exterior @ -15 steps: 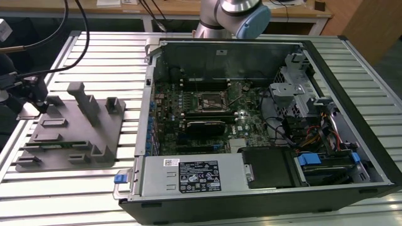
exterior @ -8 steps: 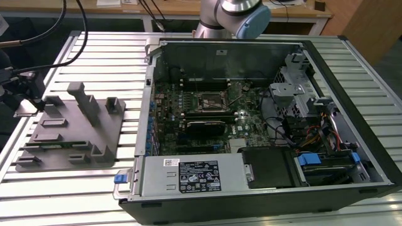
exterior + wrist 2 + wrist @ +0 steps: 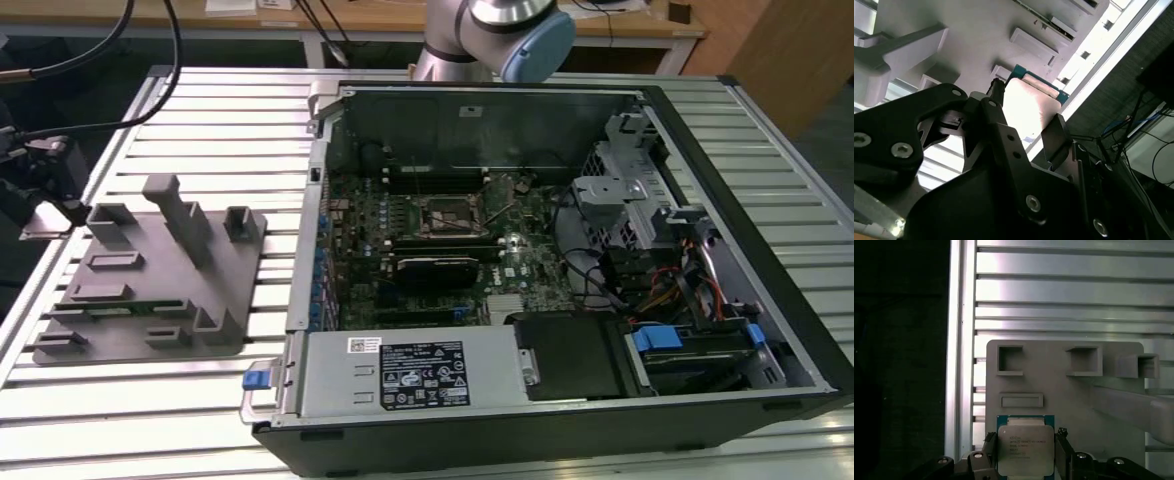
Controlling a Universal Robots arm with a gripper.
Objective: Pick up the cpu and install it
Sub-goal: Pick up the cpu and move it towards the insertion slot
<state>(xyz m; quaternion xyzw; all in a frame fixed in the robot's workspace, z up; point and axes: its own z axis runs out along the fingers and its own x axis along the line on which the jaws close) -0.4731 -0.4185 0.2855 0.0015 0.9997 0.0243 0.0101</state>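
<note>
Cpu [image 3: 1025,452]: a small flat square chip with a silvery metal top and a thin green rim, seen in both wrist views [image 3: 1029,102]. It is clasped by the gripper [image 3: 1025,436], whose two black fingers [image 3: 990,442] are closed against two opposite edges of the chip; in the second wrist view the gripper [image 3: 1026,111] is seen from the side, with the chip spanning the gap between the fingers [image 3: 1055,132]. The chip is located over the grey fixture plate [image 3: 1064,390], close to one of its edges and just beside a shallow rectangular recess [image 3: 1021,400]; the plate is not touched by it. The plate is carried by the slatted metal table [image 3: 1074,290]. In the exterior view the same plate [image 3: 147,300] is found on the table [image 3: 174,400] at the exterior view's left, close beside the open computer case [image 3: 787,300] lying at the exterior view's right. Inside the case a black square socket [image 3: 445,215] is mounted on the green motherboard [image 3: 527,270].
</note>
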